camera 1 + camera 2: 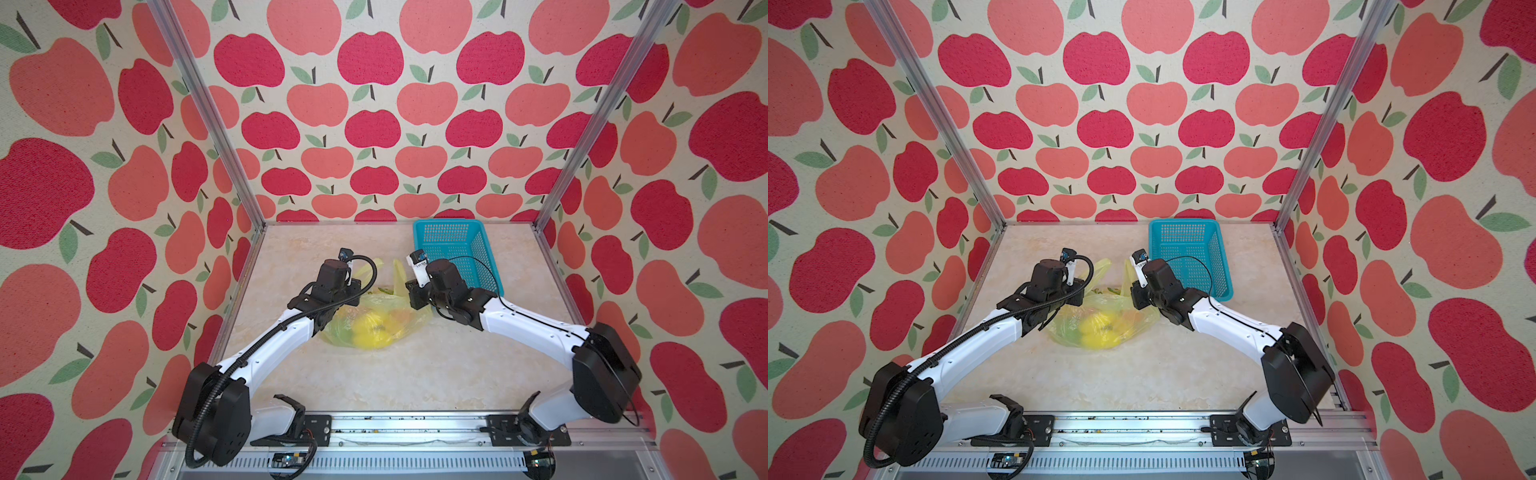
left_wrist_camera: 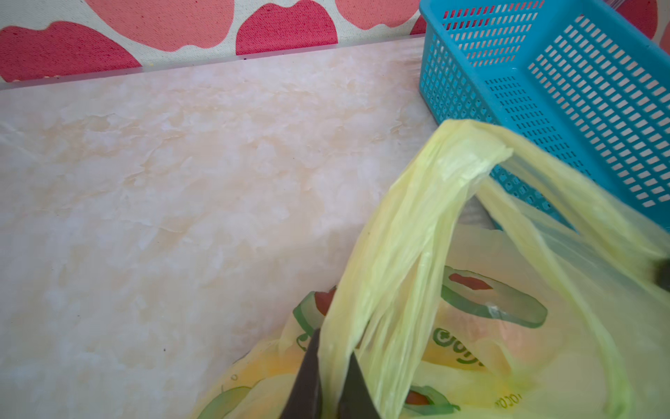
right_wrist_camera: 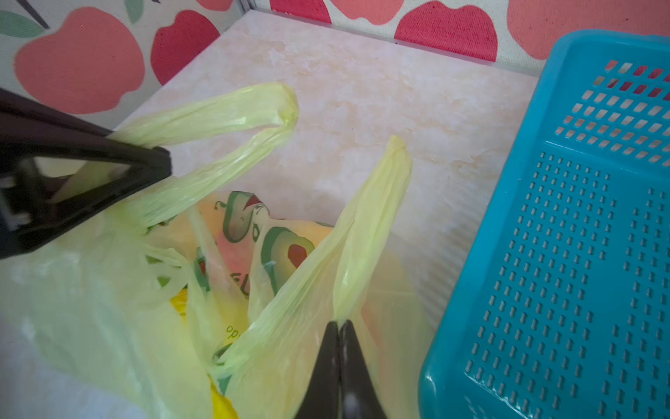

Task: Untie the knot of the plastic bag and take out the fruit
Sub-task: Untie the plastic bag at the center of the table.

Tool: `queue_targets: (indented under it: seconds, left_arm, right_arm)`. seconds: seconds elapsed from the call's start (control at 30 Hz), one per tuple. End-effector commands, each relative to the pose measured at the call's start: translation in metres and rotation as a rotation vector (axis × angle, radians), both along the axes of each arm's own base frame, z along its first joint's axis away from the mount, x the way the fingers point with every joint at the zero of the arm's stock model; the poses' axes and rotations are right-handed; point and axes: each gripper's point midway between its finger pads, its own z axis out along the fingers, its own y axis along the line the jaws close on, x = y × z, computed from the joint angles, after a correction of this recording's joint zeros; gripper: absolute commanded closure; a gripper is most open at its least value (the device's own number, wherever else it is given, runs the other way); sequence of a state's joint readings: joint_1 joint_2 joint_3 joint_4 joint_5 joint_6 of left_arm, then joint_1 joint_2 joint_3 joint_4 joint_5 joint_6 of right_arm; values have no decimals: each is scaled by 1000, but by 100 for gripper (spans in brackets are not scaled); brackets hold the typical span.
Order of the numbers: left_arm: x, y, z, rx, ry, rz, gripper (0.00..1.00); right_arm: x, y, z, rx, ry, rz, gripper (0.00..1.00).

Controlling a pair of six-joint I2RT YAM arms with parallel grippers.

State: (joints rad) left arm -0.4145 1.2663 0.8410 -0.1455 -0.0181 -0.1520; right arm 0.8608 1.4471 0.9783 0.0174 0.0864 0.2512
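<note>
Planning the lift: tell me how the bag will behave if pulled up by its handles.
Likely floppy: the bag is thin film, its handles crumpled into strips. It would probably sag bottom-heavy, since the fruit pools low. Fruit may shift or roll inside as it lifts.

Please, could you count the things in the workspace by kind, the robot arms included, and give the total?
plastic bag: 1
teal basket: 1
robot arms (left arm, right arm): 2
fruit inside: cannot be counted
Total: 4
</note>
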Motion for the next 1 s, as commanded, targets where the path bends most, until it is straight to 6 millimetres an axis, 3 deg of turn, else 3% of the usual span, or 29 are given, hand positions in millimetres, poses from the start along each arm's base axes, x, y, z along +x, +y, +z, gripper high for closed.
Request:
queue_targets:
  seconds: [0.0, 0.1, 0.23, 0.4, 0.57, 0.77, 0.97]
  left_arm:
    - [1, 5, 11, -105, -26, 25, 99]
    - [0, 11, 23, -136, -60, 47, 100]
    - [-6, 10, 38, -176, -102, 34, 100]
    - [-16, 7, 53, -205, -151, -4, 100]
    - [-22, 3, 58, -203, -175, -25, 100]
    - [-25, 4, 61, -198, -187, -26, 100]
    - [-27, 7, 60, -188, -191, -15, 100]
  right_arm:
    - [-21, 10, 34, 113, -141, 75, 100]
    - [-36, 7, 40, 131, -200, 95, 95]
    - [-37, -3, 43, 145, -232, 63, 83]
    - [-30, -7, 43, 85, -216, 31, 42]
    - [-16, -4, 46, 13, -177, -22, 17]
    - [23, -7, 35, -57, -98, -154, 11]
    - [48, 5, 24, -3, 59, -137, 13]
